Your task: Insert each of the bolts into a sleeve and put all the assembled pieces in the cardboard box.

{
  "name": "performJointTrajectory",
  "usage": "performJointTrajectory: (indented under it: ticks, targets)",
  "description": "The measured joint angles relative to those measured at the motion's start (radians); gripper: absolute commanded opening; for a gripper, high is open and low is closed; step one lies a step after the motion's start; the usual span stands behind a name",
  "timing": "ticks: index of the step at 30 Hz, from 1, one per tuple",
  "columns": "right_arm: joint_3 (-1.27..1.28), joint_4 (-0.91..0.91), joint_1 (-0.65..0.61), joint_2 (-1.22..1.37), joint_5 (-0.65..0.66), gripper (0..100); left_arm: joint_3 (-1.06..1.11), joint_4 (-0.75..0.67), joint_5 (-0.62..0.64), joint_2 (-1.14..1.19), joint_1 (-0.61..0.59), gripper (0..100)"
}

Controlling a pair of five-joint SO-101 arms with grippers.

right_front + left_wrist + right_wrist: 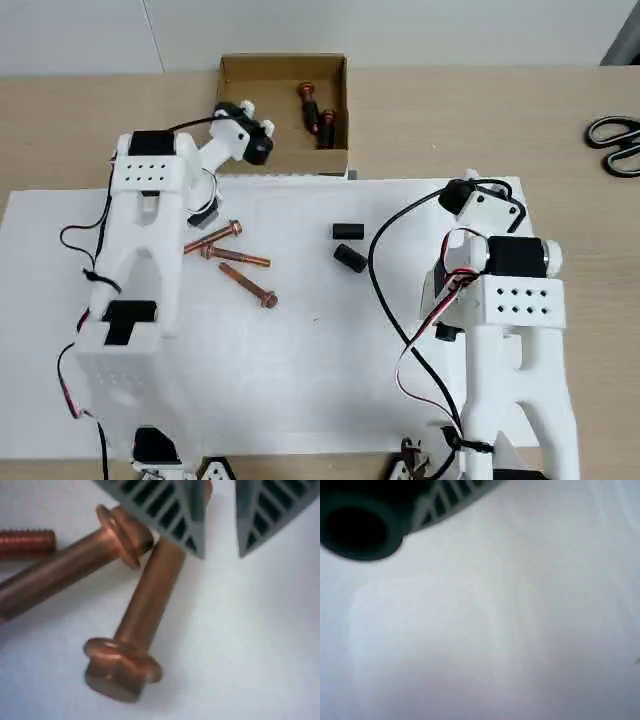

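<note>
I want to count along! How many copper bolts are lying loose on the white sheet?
3, all by the left arm: the angled bolt, the middle bolt beside it, the lowest bolt farthest from the box. The arm might hide more.

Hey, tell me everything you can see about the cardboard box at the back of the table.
The cardboard box is a shallow, open-topped brown tray with upright walls. It sits flat on the wooden table, against the far edge of the white sheet. Two copper bolts fitted in dark sleeves lie in its right half. Part of the left arm overlaps its near left corner; whether they touch cannot be told.
</note>
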Motion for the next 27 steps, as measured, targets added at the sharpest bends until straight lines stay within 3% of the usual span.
performJointTrajectory:
  ticks: [27]
  targets:
    - [0.003, 0.0, 0.0, 0.0, 0.0, 0.3, -0.023, -0.04, -0.012, 0.164, 0.068, 8]
